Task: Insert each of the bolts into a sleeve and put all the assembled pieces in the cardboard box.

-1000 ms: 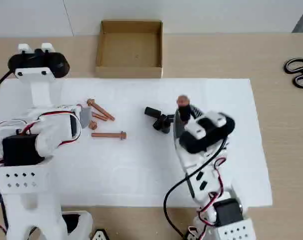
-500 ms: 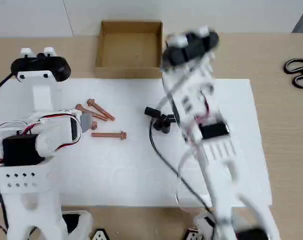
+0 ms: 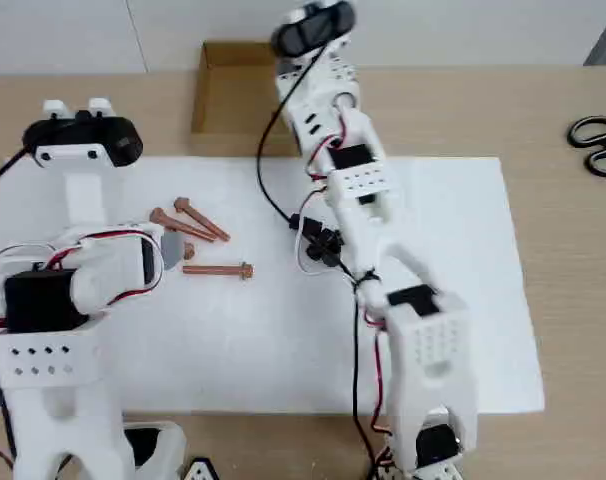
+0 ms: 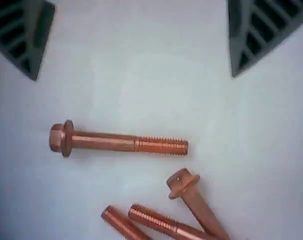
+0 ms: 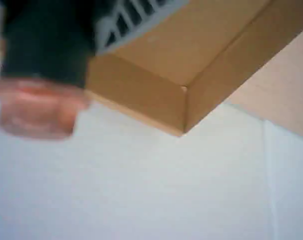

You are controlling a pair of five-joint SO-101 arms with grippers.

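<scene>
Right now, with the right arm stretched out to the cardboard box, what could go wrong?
The sleeved bolt it carries looks beside an outer corner of the cardboard box, not over the opening; released now, it might land on the white sheet. Its cable also hangs near the loose black sleeves and could drag them.

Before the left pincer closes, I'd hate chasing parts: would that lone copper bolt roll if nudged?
Probably yes: the lone bolt has a round shank lying flat on the smooth white sheet. Its wider flanged head would likely make it curve, not run straight. It looks like solid metal, so likely stiff and heavy for its size.
</scene>
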